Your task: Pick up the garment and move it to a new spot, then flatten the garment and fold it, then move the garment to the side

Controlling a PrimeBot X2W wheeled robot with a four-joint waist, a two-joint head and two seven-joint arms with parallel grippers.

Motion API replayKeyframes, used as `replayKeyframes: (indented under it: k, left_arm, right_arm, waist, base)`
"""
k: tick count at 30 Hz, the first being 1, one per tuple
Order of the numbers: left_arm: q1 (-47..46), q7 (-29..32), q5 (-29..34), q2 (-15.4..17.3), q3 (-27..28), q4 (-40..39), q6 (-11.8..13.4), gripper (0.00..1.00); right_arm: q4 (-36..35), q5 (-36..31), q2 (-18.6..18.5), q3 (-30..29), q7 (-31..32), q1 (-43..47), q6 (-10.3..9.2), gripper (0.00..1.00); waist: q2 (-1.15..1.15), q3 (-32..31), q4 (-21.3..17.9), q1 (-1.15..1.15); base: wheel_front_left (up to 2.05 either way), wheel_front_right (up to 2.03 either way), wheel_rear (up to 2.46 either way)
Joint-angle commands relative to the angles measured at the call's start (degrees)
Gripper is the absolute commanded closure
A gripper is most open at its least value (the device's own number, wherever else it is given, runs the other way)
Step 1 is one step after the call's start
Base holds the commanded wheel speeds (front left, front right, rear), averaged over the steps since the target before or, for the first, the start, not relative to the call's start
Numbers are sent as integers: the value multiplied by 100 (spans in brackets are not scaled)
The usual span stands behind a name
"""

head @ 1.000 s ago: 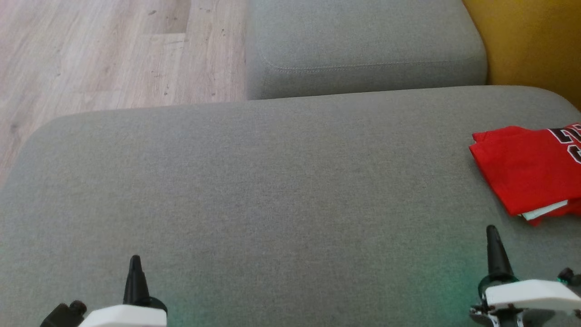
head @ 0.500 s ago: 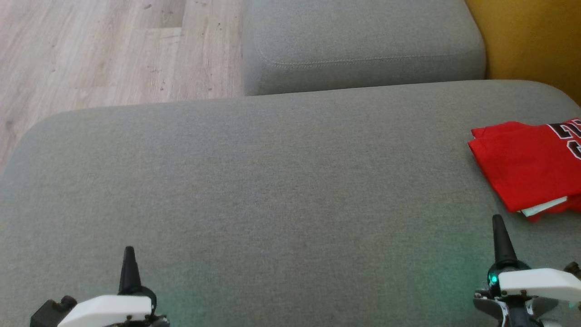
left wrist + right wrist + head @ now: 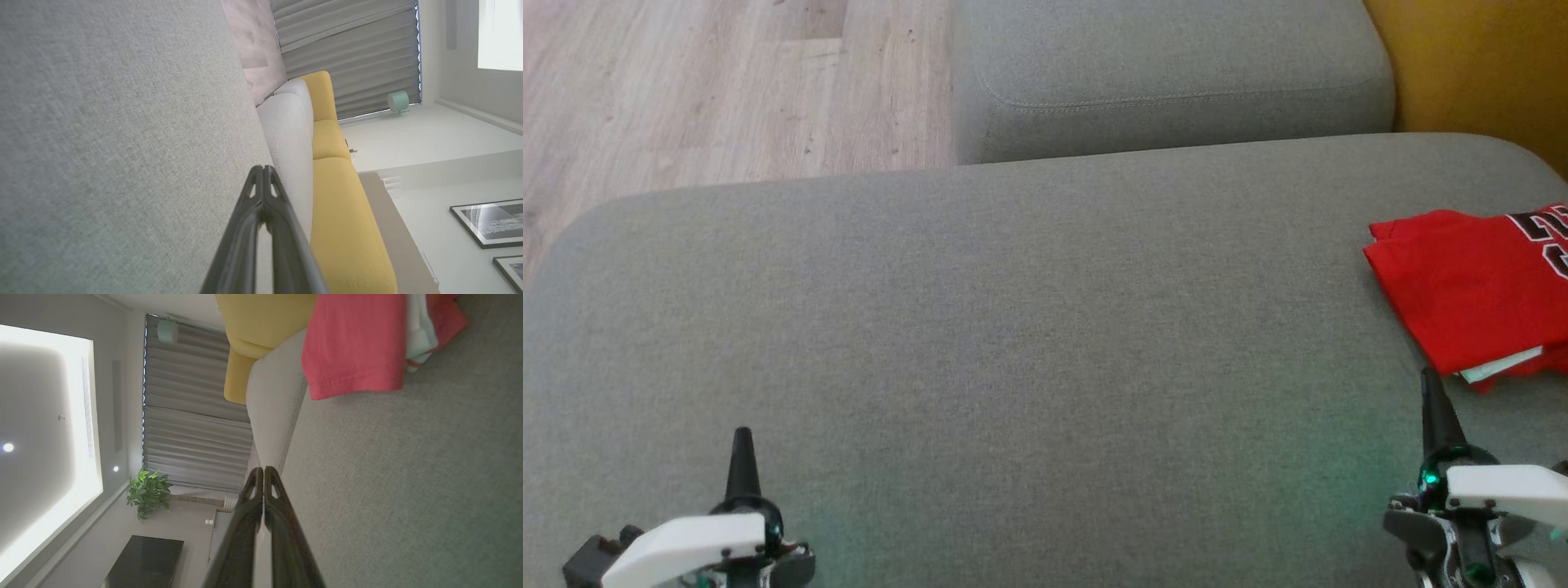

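The red garment (image 3: 1470,294) lies folded on the right end of the grey sofa cushion (image 3: 1013,327), with dark lettering on top and a pale layer peeking from its near edge; the head view cuts off its right part. In the right wrist view the garment (image 3: 355,347) sits ahead of the fingers. My right gripper (image 3: 1431,390) hovers just short of its near corner, shut and empty, tips pressed together (image 3: 263,470). At the lower left my left gripper (image 3: 741,445) is shut too (image 3: 263,168), over bare cushion, far from the garment.
A second grey cushion (image 3: 1168,73) lies beyond the big one. Yellow upholstery (image 3: 1478,65) stands at the back right. Wooden floor (image 3: 703,90) runs past the cushion's far left edge.
The head camera has shifted, so the whole scene sits slightly higher and further left. Both grippers point a little further up the view; the right one is nearer the garment's near corner.
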Motion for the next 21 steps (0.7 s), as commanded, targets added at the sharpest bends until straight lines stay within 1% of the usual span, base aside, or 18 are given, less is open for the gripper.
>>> replayKeyframes:
  k: [1,2,20,21]
  left_arm:
    - [-375,62,-232,52,260,-137,-84,100]
    - [-375,62,-232,52,260,-137,-84,100]
    - [-686,368,-1440,34,558,-8,-314,100]
    - [-686,370,-1438,32,561,-8,-314,100]
  right_arm:
    - [-164,239,-19,35,82,-324,33,100]
    - [-164,239,-19,35,82,-324,33,100]
    - [-75,1378,22,-188,390,-646,39,100]
    - [-74,1376,23,-190,392,-646,39,100]
  waist:
    - [0,14,-8,0]
    - [0,14,-8,0]
    - [0,122,-67,0]
    - [0,122,-67,0]
  base:
    - [0,0,0]
    - [0,0,0]
    - [0,0,0]
    - [0,0,0]
